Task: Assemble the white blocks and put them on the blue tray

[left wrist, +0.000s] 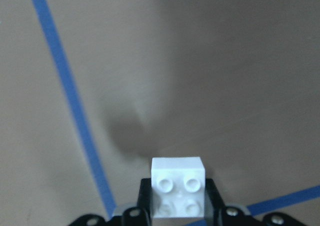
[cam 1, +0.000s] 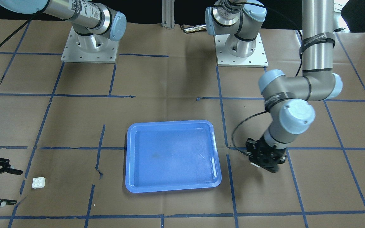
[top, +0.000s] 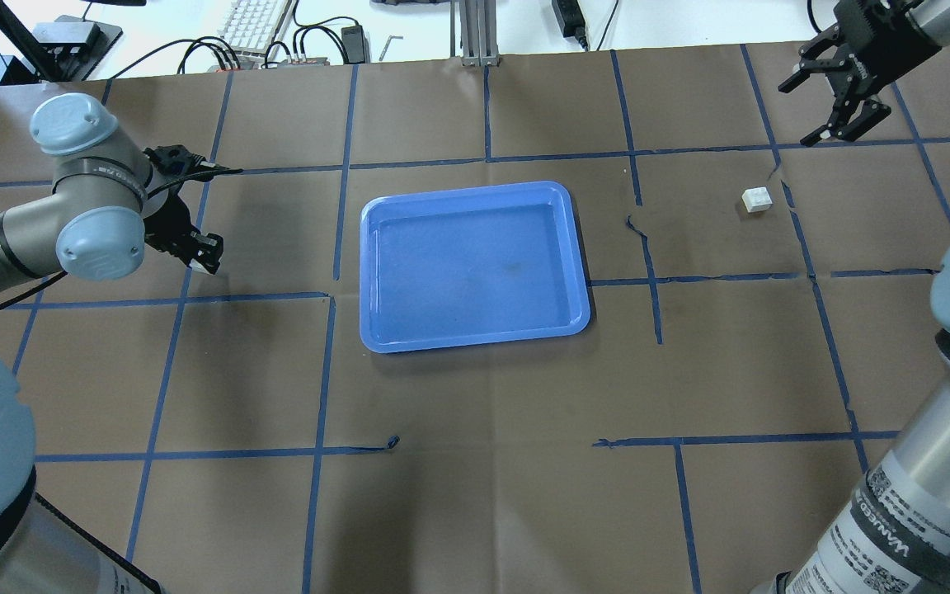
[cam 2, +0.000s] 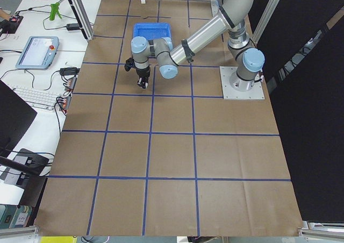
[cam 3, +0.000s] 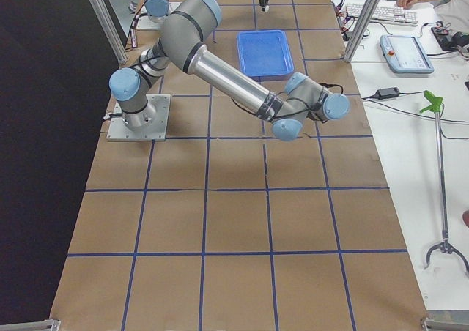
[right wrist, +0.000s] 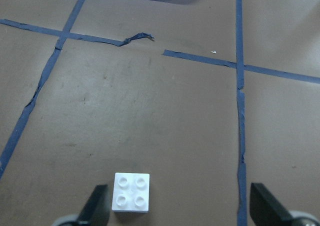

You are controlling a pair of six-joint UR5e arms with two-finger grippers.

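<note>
One white block (left wrist: 178,186) is held between the fingers of my left gripper (top: 199,252), which is shut on it just above the brown table, left of the blue tray (top: 475,338). The other white block (top: 756,200) lies studs up on the table, right of the tray; it also shows in the front view (cam 1: 38,182) and in the right wrist view (right wrist: 132,192). My right gripper (top: 842,124) is open and empty, with this block a short way in front of its fingertips. The tray (cam 1: 173,188) holds nothing.
The table is covered in brown paper with a grid of blue tape lines (top: 805,247), torn in places near the loose block. The two arm bases (cam 1: 241,47) stand at the robot's side. Keyboards and cables (top: 261,25) lie beyond the far edge.
</note>
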